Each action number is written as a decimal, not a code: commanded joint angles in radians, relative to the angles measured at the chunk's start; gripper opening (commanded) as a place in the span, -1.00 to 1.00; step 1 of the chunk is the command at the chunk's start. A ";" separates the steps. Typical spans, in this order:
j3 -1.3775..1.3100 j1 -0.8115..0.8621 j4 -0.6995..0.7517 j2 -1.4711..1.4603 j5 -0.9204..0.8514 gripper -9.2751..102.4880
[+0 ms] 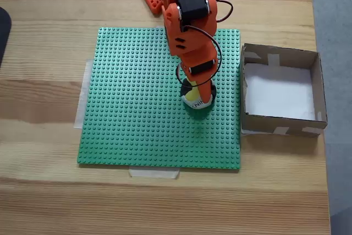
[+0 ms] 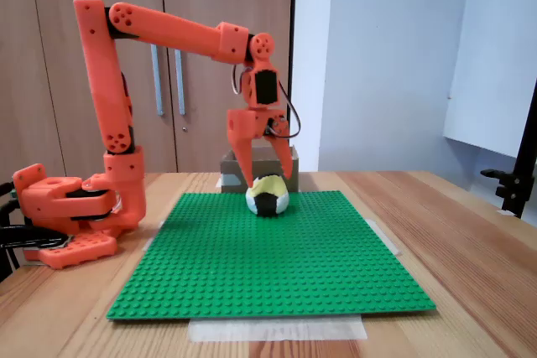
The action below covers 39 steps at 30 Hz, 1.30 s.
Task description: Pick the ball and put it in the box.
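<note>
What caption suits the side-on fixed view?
Orange arm's pincer straddles the ball on the green baseplate.

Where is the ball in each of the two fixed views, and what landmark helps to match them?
Fixed view from above: the ball lies right of centre on the green baseplate, under the pincer.
Fixed view from the side: the ball sits mid-picture, near the baseplate's far edge.
Shared landmark: the green baseplate.

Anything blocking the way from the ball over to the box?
Nothing visible. The ball sits on the green baseplate under the end effector; bare studs lie between it and the box, whose near wall must be cleared.
</note>
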 commanded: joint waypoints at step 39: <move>0.109 -0.009 -0.132 0.120 -0.034 -0.58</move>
